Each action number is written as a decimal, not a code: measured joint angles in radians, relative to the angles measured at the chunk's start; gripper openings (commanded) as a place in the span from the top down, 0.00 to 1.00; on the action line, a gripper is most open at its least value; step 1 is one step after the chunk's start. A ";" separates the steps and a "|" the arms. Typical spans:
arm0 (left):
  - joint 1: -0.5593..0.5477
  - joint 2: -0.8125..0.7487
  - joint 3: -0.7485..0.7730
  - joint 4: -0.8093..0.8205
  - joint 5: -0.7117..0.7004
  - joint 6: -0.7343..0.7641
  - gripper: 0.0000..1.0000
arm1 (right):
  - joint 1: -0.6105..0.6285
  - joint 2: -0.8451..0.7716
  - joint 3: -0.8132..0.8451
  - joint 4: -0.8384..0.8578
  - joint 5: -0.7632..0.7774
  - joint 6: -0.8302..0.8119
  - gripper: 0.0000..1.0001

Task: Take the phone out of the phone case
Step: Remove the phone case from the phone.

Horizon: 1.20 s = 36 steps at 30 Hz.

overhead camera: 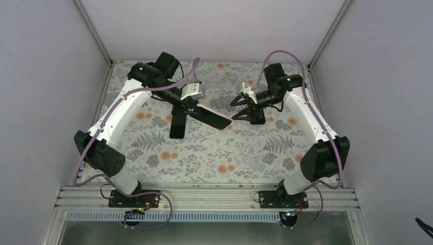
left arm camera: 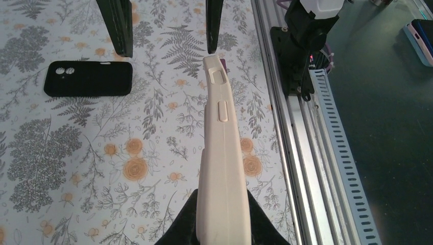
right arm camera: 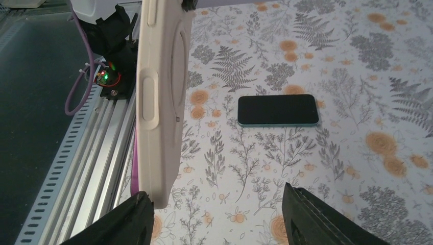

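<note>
My left gripper point(overhead camera: 191, 108) is shut on a phone in a cream case point(overhead camera: 213, 117) and holds it above the table, pointing at the right arm. In the left wrist view the case point(left arm camera: 222, 148) shows edge-on between my fingers, with a purple sliver at its far tip. My right gripper point(overhead camera: 235, 111) is open. In the right wrist view point(right arm camera: 217, 194) the case's end point(right arm camera: 158, 102) hangs just inside its left finger point(right arm camera: 127, 219); I cannot tell if they touch.
An empty black case point(left arm camera: 88, 78) point(overhead camera: 177, 125) lies on the floral mat point(overhead camera: 204, 158), under the right arm. A bare dark-screened phone with a teal rim point(right arm camera: 278, 109) lies flat below the left gripper. A metal rail point(overhead camera: 204, 196) runs along the near edge.
</note>
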 measured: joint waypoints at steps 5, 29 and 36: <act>0.000 0.000 0.001 0.000 -0.007 0.000 0.98 | 0.000 0.014 -0.013 -0.005 -0.001 -0.006 0.37; 0.001 0.005 0.014 -0.001 -0.020 0.000 0.98 | 0.008 0.007 -0.040 -0.014 -0.002 -0.020 0.38; 0.005 0.005 0.014 0.001 -0.020 -0.001 0.98 | 0.014 0.009 -0.040 0.014 0.000 0.006 0.42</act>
